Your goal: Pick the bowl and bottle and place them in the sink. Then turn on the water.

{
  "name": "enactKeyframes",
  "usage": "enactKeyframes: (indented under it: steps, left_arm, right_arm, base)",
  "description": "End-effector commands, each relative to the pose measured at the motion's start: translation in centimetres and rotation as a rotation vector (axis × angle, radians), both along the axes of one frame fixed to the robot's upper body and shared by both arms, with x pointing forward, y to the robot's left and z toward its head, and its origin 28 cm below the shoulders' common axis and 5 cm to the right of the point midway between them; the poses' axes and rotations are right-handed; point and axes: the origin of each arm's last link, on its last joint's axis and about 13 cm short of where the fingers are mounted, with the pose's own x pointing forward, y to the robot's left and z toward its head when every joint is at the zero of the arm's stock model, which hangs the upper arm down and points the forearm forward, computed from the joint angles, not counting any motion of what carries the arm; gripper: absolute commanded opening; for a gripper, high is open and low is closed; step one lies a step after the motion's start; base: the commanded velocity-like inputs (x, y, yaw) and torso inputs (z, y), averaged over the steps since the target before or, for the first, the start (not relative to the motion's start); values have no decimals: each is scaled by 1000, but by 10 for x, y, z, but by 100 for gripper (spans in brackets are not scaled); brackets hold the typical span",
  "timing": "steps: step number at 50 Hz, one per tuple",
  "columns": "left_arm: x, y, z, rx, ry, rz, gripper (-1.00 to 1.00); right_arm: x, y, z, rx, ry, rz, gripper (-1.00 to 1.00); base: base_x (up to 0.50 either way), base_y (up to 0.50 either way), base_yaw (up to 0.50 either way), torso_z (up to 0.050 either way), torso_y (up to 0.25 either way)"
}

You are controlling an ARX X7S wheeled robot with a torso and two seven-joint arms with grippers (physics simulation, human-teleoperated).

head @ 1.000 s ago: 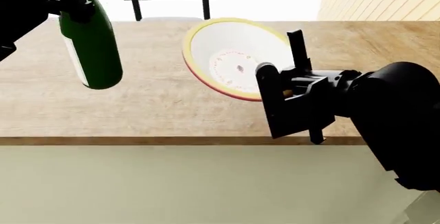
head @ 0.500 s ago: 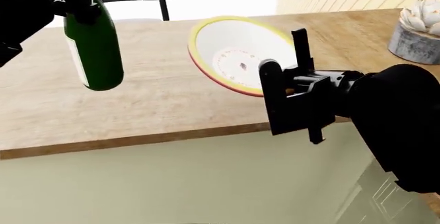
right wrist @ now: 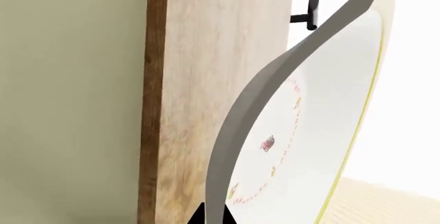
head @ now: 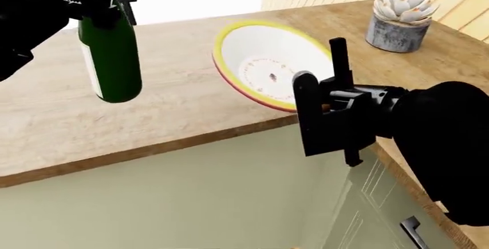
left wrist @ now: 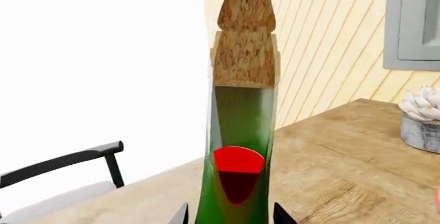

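Above the wooden bench (head: pixel 176 111), left claw (head: pixel 98 0) clamps the dark green glass bottle (head: pixel 111 60); right claw (head: pixel 324 103) grips the yellow-rimmed white bowl (head: pixel 264 66).

Matte black arms, bulky rounded right forearm (head: pixel 447 140), boxy wrist housing, thin flat jaws.

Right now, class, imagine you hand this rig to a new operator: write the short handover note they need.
Left gripper: shut on the bottle, held in the air over the wooden counter.
Right gripper: shut on the bowl at its rim, bowl tilted on edge, also lifted.
Done: both items picked up.
Left: the sink and faucet are not in view; find them, place both items in, then turn on the water.
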Motion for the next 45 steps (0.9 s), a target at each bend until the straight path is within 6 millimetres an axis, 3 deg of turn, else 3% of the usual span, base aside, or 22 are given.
enactKeyframes:
  steps: [1,15,45]
  left_arm:
    - [-1,-5,3,-23,-20,-13,-100]
    - [-2,-6,-2,-39,-12,-33,-100]
    - [-2,-9,-4,-30,-11,-48,-100]
  right_arm:
    - [-5,-4,0,9,-28,-13,-100]
    - [-15,-8,5,-18,-35,-36,-100]
    - [-20,-14,-4,-3,-18,-62,-100]
  base:
    - [-78,25,-500,0,10]
    - [-76,28,-500,1,1]
    - [-71,38,-500,0,1]
